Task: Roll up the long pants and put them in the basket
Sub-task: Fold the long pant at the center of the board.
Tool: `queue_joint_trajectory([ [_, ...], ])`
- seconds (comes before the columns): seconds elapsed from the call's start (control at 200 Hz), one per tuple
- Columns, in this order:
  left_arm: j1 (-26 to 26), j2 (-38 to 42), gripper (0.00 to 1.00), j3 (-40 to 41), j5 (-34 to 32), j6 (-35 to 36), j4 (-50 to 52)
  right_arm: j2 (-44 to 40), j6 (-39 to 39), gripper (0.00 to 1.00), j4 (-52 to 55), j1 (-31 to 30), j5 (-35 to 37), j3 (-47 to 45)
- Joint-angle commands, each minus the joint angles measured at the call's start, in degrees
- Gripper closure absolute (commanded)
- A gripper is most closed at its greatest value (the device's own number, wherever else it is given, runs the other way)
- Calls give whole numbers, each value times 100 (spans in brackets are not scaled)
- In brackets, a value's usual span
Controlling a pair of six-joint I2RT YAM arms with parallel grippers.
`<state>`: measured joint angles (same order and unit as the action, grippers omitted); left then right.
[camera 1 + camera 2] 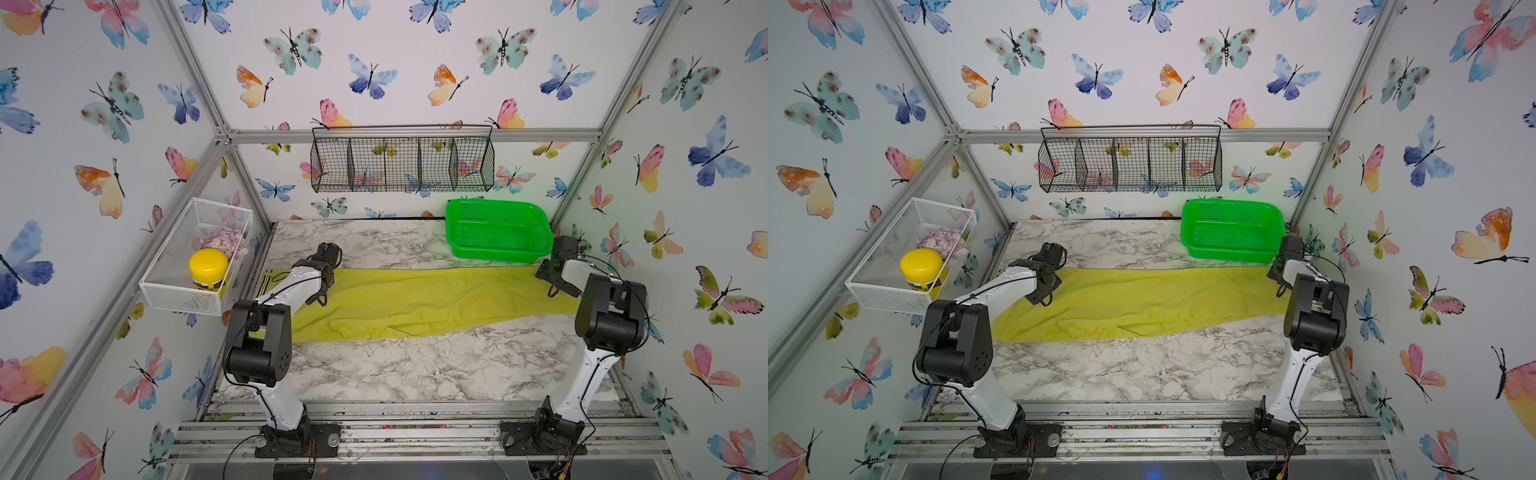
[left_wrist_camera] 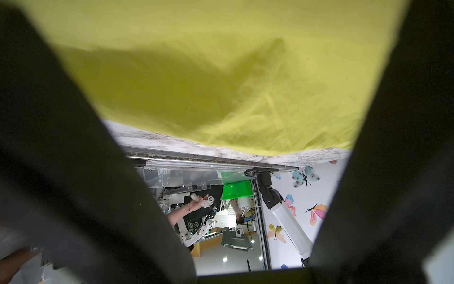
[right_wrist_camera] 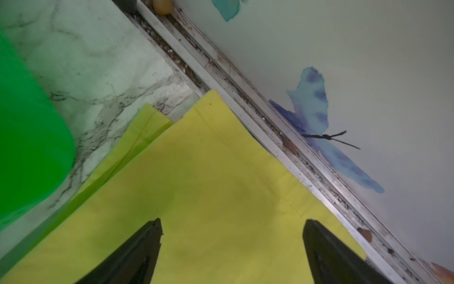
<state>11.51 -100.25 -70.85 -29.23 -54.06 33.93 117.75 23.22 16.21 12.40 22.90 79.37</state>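
Note:
The long pants (image 1: 415,299) (image 1: 1142,299) lie flat across the marble table (image 1: 415,365), yellow-green, with the striped waistband (image 1: 268,277) at the left and the leg ends at the right. My left gripper (image 1: 321,296) (image 1: 1042,297) points down onto the cloth near the waist. In the left wrist view its blurred fingers (image 2: 61,147) stand apart at both sides of the pants (image 2: 221,73), with their tips out of frame. My right gripper (image 1: 555,286) (image 3: 232,221) hovers open just over the leg ends (image 3: 208,184), nothing between its fingers.
A green plastic basket (image 1: 498,230) (image 3: 24,147) stands at the back right, close to the leg ends. A white wire basket (image 1: 195,257) with a yellow-lidded jar (image 1: 208,262) hangs on the left wall. A black wire basket (image 1: 403,162) hangs on the back wall.

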Motion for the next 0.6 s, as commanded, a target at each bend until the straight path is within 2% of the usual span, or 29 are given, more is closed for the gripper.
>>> queue_joint_trajectory([
  [0.0,81,-59,74,-163,208,-11,349,195,270,4,450,49,-246,34],
  [0.19,165,-45,74,-289,502,-53,471,173,434,5,155,52,-603,-436],
  [0.41,398,-80,74,-447,474,-96,644,445,275,29,149,76,-988,-386],
  [0.596,458,-45,74,-362,453,-190,659,370,145,39,141,87,-1096,-506],
])
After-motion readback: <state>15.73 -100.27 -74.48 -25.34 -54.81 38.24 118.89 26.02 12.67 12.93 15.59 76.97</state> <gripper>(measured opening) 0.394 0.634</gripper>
